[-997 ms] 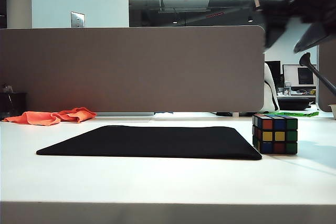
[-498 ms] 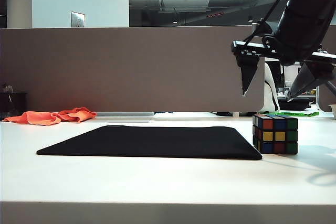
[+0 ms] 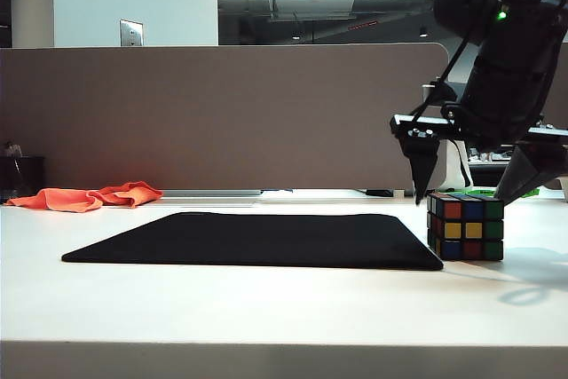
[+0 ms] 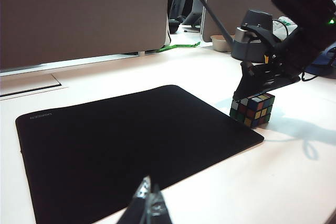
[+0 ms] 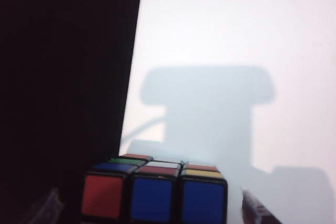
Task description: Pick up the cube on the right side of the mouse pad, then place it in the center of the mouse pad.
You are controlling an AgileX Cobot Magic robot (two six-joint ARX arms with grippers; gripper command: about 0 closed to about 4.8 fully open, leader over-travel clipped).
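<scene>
A small puzzle cube (image 3: 465, 227) with black edges and coloured stickers sits on the white surface (image 3: 266, 308) at lower right of the exterior view, just beside the right edge of the mouse pad (image 3: 253, 239) and not on it. The pad is a thin black mat lying flat across the middle of the frame, with nothing on it.

Directly above the cube hangs the right tool (image 3: 470, 179), spread wide, one finger over each side of the cube and not touching it. Nothing is held.

The step in hand looks like the descent to grasp. To do it well, the tool should probably sink straight down until the fingers bracket the cube's two flat sides, low enough to grip past the top layer, and stay square to the faces so the cube does not twist. The inner finger comes down close to the pad's edge and may catch it.

The left tool (image 4: 147, 208) is held high over the near edge of the pad, its tips close together, empty.

A crumpled orange cloth (image 3: 87, 197) lies at far left, well apart from the cube. A grey partition (image 3: 222, 117) stands behind. Nothing blocks the way to the pad's centre.
</scene>
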